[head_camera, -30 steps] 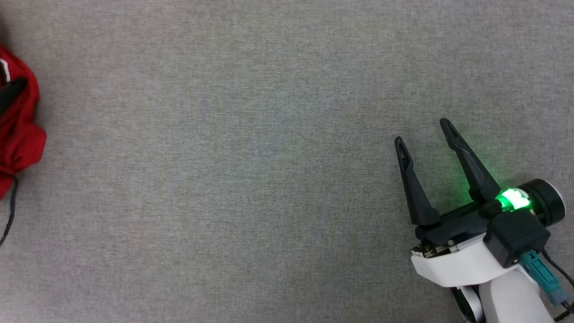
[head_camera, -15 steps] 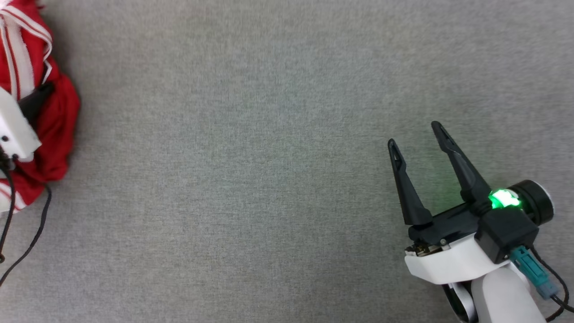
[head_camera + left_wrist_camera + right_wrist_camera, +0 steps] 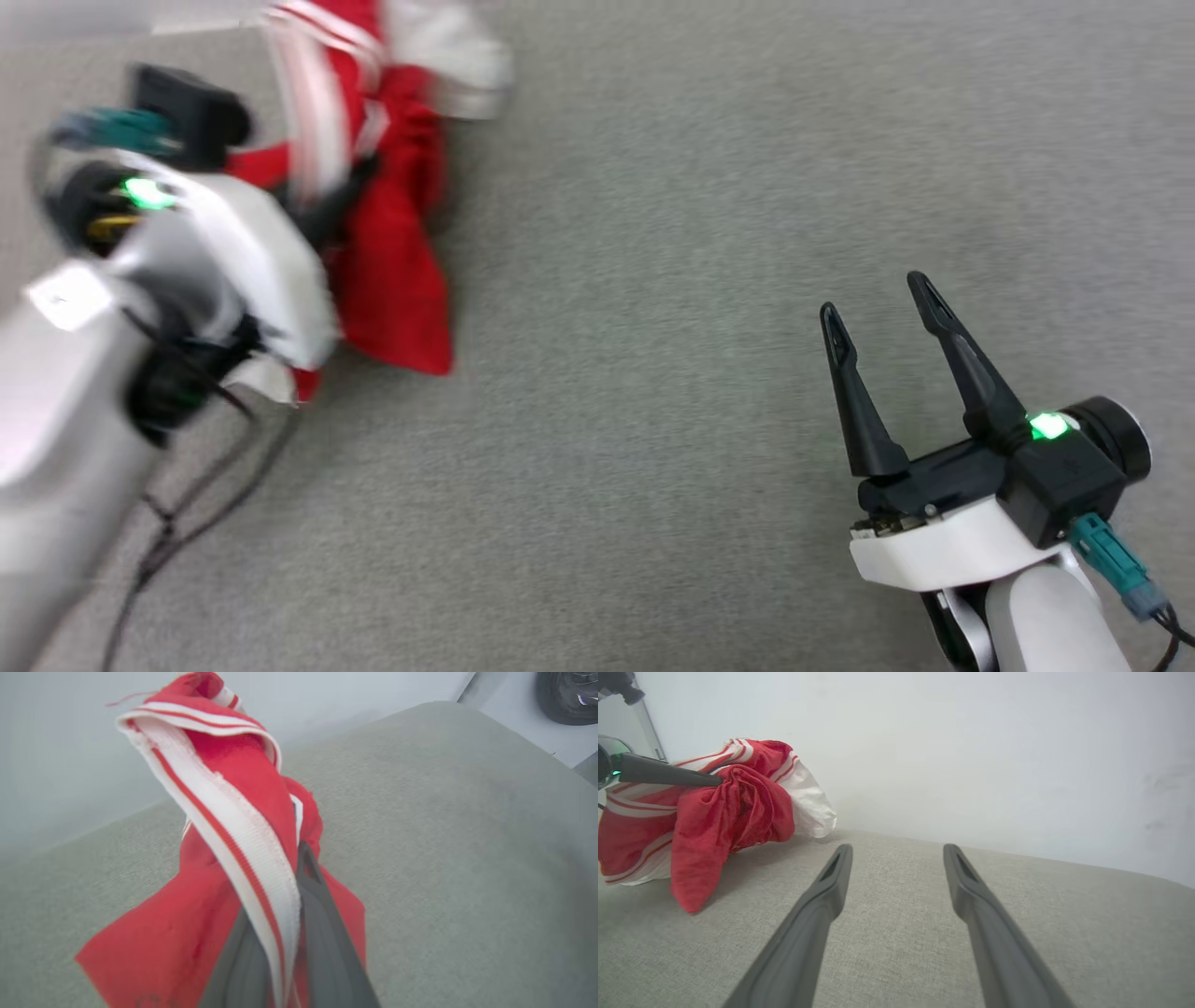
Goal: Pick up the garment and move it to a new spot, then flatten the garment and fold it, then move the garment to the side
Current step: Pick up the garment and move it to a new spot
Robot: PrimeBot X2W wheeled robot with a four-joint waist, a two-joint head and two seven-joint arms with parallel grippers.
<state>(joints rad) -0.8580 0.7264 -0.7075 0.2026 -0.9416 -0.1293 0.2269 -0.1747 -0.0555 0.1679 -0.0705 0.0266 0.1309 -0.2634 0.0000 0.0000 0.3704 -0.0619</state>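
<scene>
Now that the left claw [image 3: 280, 877] has clamped on the shirt [image 3: 392, 271] and swung it in from the left edge, it is bunched at the far left of the table [image 3: 653, 420], the carry seemingly begun, while the right claw [image 3: 873, 297] waits wide, near right.

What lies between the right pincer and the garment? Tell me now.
Bare grey fabric surface separates the right pincer from the garment; the head view shows it.

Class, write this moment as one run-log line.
step: pick up and move | left gripper: shut on garment, bunched | right gripper: open, empty, over grey surface
</scene>
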